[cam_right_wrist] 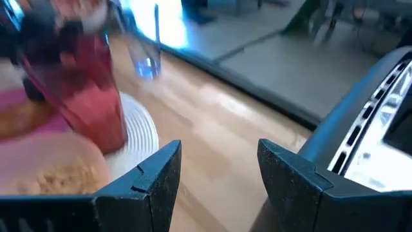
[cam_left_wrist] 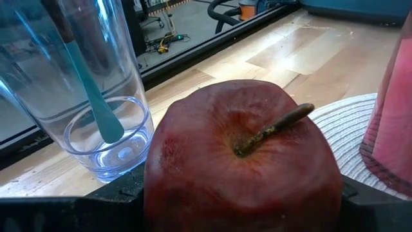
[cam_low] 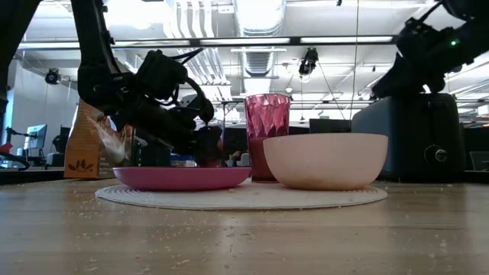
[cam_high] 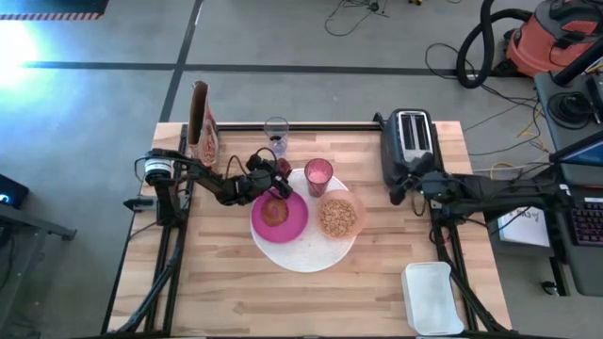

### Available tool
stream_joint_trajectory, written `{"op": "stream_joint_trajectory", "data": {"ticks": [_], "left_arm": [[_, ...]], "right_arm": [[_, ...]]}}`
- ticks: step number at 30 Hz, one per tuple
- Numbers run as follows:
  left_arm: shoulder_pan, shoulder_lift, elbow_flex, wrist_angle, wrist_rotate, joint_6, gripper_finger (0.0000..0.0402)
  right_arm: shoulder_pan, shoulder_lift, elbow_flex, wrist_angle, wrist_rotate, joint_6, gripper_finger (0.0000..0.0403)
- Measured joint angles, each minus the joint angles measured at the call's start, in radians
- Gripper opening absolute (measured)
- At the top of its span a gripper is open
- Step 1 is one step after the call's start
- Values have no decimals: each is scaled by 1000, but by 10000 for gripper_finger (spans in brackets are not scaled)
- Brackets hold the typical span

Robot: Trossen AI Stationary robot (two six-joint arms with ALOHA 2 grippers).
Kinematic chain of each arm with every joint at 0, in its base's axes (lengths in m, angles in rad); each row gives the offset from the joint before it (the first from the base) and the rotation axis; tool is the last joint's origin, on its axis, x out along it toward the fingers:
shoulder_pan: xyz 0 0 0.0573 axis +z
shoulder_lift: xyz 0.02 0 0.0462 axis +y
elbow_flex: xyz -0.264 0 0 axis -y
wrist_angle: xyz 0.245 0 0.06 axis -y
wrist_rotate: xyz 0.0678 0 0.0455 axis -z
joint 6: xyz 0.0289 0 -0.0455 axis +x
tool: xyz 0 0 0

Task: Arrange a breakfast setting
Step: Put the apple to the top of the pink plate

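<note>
Workshop floor, cables and a shop vac behind; wooden surface carries the setup near its far edge.

White disc sits mid-surface. On it: magenta plate with a bagel, pink bowl with cereal at the disc's right side, pink tumbler at its far side. Clear glass just past the disc by the far edge, blue spoon standing in it. Cereal box at far left, toaster at far right, white tub at near right.

Left tool is clamped on the apple, stem up, held beyond the plate's far rim, between glass and tumbler. From the low view I can't tell if the apple touches the surface yet.

Right tool moving by the toaster, jaws apart, holding nothing.

Step looks like placing the apple. My take:
- bring it over the plate, then lower straight down, keep the stem up so it doesn't roll
- land it on bare plate beside the bagel, not on it
- watch clearance to tumbler and glass, both are tight
- release only once it's seated, then lift vertically
</note>
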Motion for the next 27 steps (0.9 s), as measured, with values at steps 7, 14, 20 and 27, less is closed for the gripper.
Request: {"op": "stream_joint_trajectory", "data": {"ticks": [7, 14, 20, 27], "left_arm": [[0, 0, 0, 0, 0, 10, 231], [0, 0, 0, 0, -1, 10, 231], [0, 0, 0, 0, -1, 10, 231], [0, 0, 0, -17, 28, -45, 231]], "right_arm": [[-1, -63, -107, 165, 11, -122, 196], [-1, -88, -133, 173, 11, -104, 196], [-2, -88, -125, 173, 10, -66, 196], [-3, -85, -78, 176, -9, -752, 196]]}}
